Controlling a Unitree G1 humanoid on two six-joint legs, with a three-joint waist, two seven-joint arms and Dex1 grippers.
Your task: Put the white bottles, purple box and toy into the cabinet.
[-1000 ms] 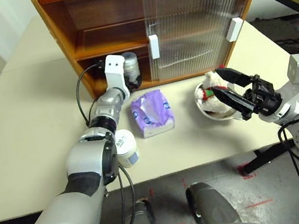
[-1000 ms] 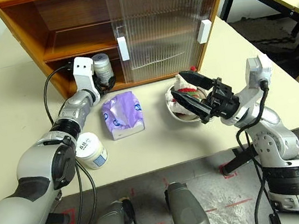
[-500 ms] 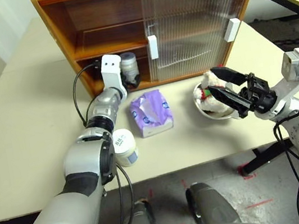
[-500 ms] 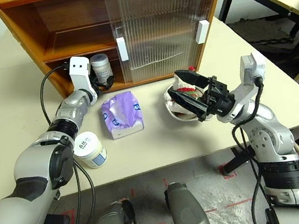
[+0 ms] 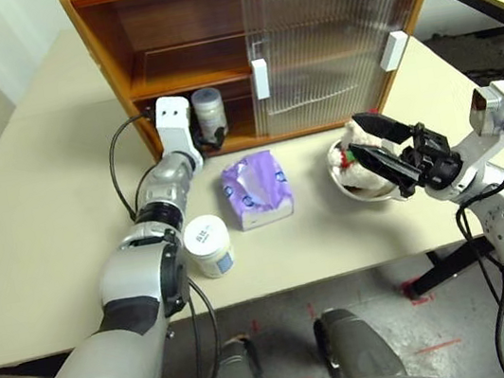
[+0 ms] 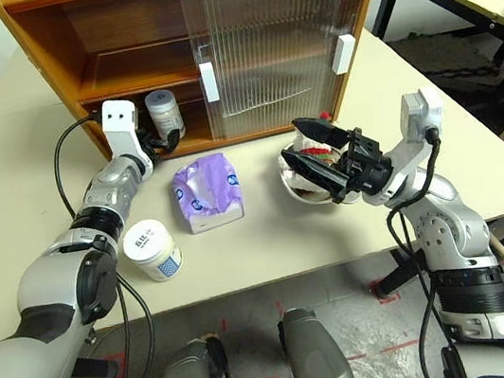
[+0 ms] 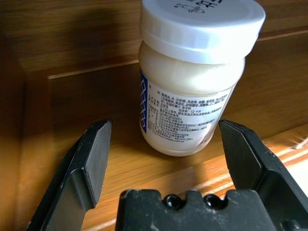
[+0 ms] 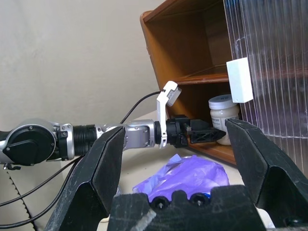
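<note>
Risk: my left fingers (image 7: 166, 159) are spread wide w/ the jar (image 7: 195, 77) just ahead, standing on the cabinet (image 5: 104, 40) bottom shelf. If I pull out crooked, a finger could clip it & tip it over.

Near → far: 2nd jar (image 5: 208, 246) on table (image 5: 35, 214) by my left forearm; purple box (image 5: 256, 188) mid-table; toy (image 5: 354, 155) in bowl (image 6: 292, 186), right under my right fingers (image 5: 372, 144), also wide, holding nothing.

You are viewing a lab test area: plain beige tables (image 5: 38, 232), red floor tape marks (image 5: 437, 345), bare walls (image 8: 72, 57).
</note>
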